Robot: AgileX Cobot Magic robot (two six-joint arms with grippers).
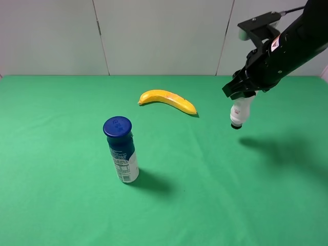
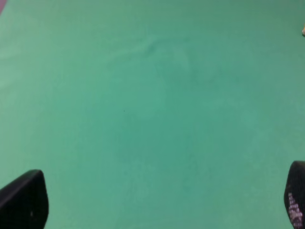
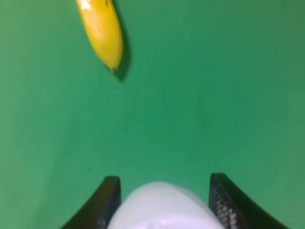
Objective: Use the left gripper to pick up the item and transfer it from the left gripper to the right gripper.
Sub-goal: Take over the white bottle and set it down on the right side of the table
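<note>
The item (image 1: 241,111), a slim white bottle with a small black cap, hangs cap-down above the green table at the right. My right gripper (image 1: 242,88), on the black arm with the orange sticker, is shut on its upper body. In the right wrist view the item's white body (image 3: 162,207) sits between the two dark fingers of the right gripper (image 3: 164,185). My left gripper (image 2: 162,191) is open and empty over bare green cloth, with only its two fingertips showing. The left arm is out of the exterior high view.
A yellow banana (image 1: 166,99) lies at the table's middle back, left of the held item; it also shows in the right wrist view (image 3: 101,31). A white bottle with a blue cap (image 1: 121,148) stands upright left of centre. The green cloth (image 1: 215,195) covers the table.
</note>
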